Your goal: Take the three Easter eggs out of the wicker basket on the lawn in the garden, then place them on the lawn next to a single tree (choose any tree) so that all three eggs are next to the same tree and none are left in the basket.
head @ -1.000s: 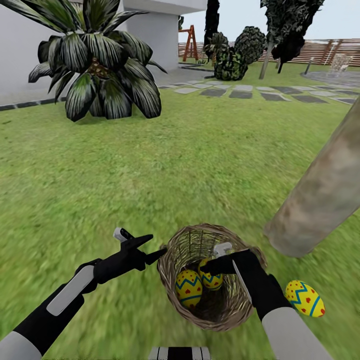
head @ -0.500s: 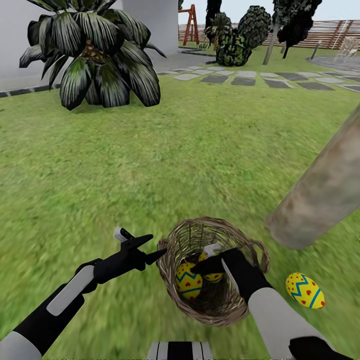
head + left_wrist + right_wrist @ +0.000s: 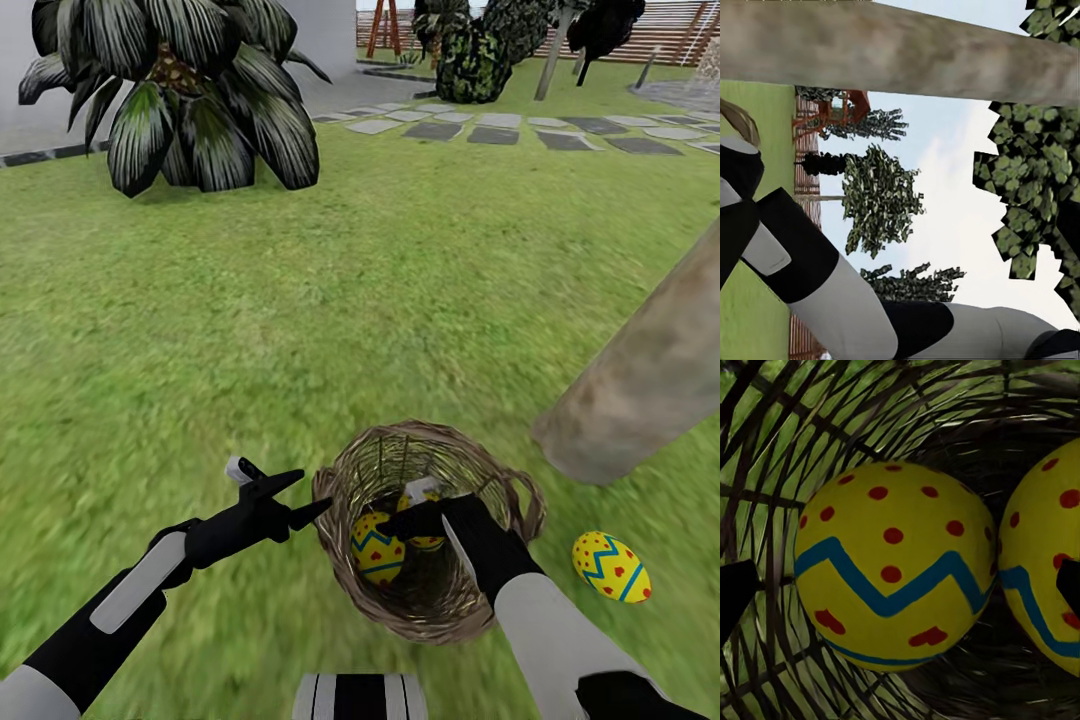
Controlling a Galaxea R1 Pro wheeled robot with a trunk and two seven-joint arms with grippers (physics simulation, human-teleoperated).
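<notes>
The wicker basket [image 3: 520,497] sits on the lawn [image 3: 300,330] just in front of me. Two yellow Easter eggs lie inside it: one [image 3: 376,549] towards its left wall, the other [image 3: 428,541] largely hidden behind my right gripper [image 3: 398,521]. That gripper reaches down into the basket and is open. In the right wrist view a dotted egg [image 3: 894,566] lies between its dark fingertips [image 3: 733,594], with the second egg [image 3: 1046,562] beside it. A third egg [image 3: 611,567] rests on the grass by the tree trunk [image 3: 640,385]. My left gripper [image 3: 303,496] hovers open just outside the basket's left rim.
A spiky palm-like plant [image 3: 190,95] stands at the far left. A grey stepping-stone path [image 3: 520,130] crosses the back, with shrubs and a wooden fence [image 3: 670,20] behind it. The left wrist view looks past the trunk [image 3: 900,52] and my right arm [image 3: 832,292].
The head view has tilted down a little. My right gripper has gone deeper into the basket, closing in on the eggs. The left arm has kept its place.
</notes>
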